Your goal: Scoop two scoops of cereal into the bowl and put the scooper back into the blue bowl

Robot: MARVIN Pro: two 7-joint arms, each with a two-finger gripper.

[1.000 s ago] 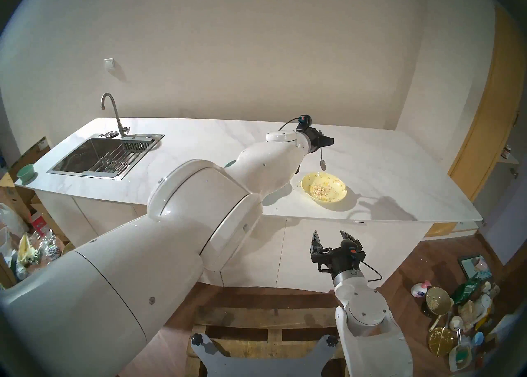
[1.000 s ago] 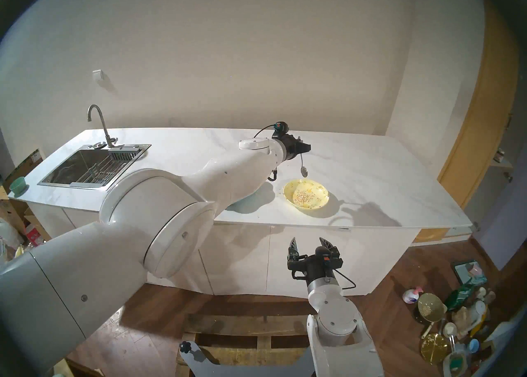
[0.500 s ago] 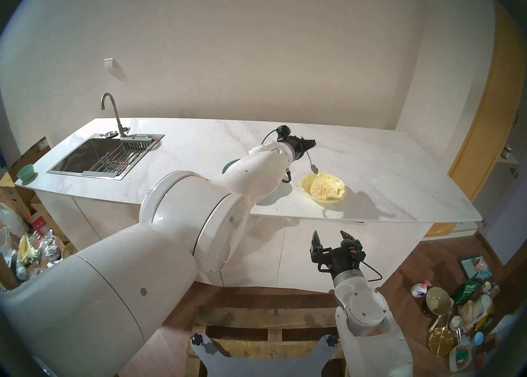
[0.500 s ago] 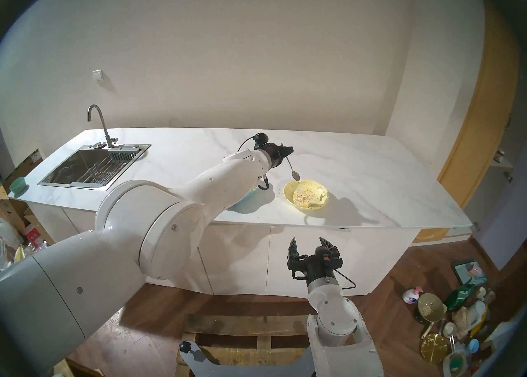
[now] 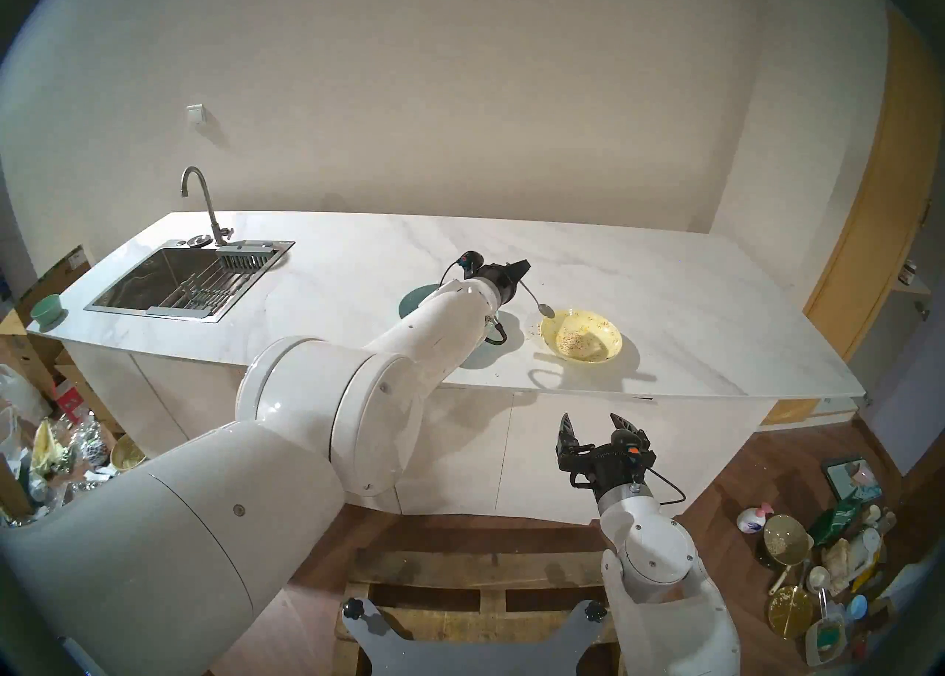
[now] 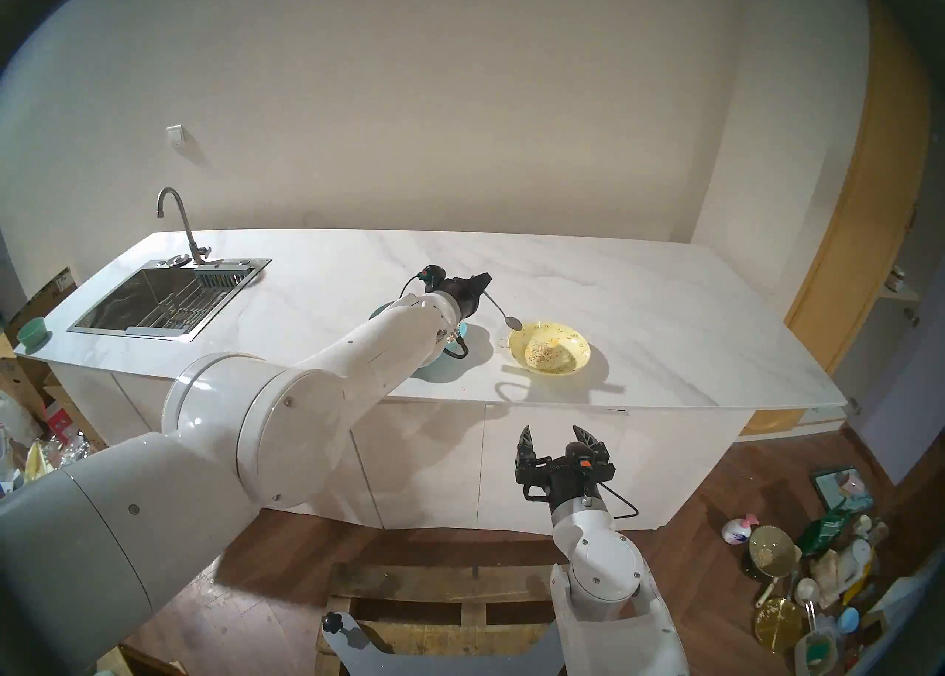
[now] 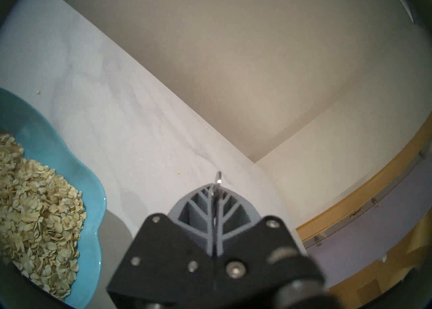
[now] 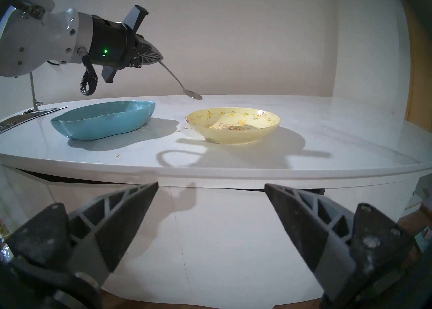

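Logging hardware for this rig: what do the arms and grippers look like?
Both arms are glossy white, rounded shells with grey sections nearer the body. Left gripper and right gripper have black housings and dark grey, ribbed, triangular fingers. A green light glows on the left housing; black cables loop at both wrists.

Spoon point(image 8: 180, 84): thin polished metal, shiny. Turquoise bowl point(image 8: 102, 122): smooth glossy glaze, looks ceramic. Yellow bowl point(image 8: 233, 125): glossy, smooth, small printed flowers. Oat flakes point(image 7: 35, 198): dry, matt, rough. Bench point(image 5: 665, 312): white marble-look top, smooth, slight sheen. Left end effector point(image 8: 156, 57): matt grey ribbed plastic fingers on black mount. Sink point(image 5: 184, 284): brushed steel.
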